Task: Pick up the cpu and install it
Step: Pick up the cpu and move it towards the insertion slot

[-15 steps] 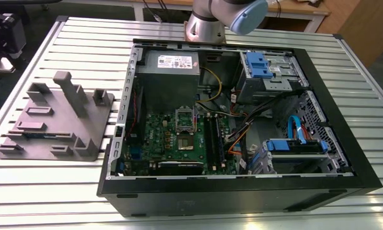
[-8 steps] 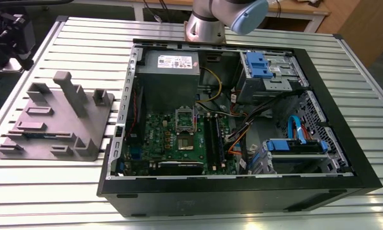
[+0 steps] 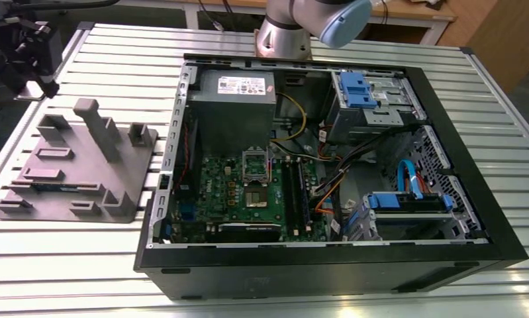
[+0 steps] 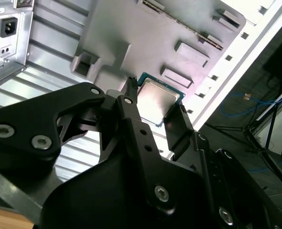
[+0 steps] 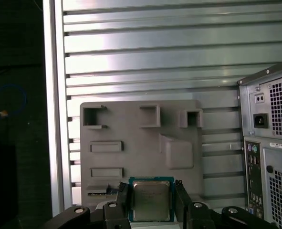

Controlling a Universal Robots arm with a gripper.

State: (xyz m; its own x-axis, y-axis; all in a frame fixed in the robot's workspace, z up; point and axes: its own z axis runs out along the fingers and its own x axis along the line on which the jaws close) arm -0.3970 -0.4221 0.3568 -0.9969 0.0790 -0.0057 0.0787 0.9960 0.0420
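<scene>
**Lifted and clamped, not yet seated**

The gripper (image 5: 150, 187) is closed on the cpu (image 5: 151, 204). In both wrist views its two black fingers (image 5: 123, 200) press against two opposite edges of the cpu, one on each side. The cpu is square, so it has no long axis. Its flat metal top faces the cameras, and a green rim shows around it. It lies directly between the fingertips, not beside or below them.

Behind it lies the grey tray (image 5: 141, 143) on the slatted metal table (image 5: 155, 57). The tray is judged to be well apart from the cpu, which touches neither tray nor table. The computer case (image 3: 476, 248) lies open just beside the tray, at the exterior view's right of it. Inside, on the green board (image 3: 213, 195), the socket (image 3: 251, 193) appears bare. This suggests that the cpu is picked up but not yet installed. The socket is well apart from the held cpu.
</scene>
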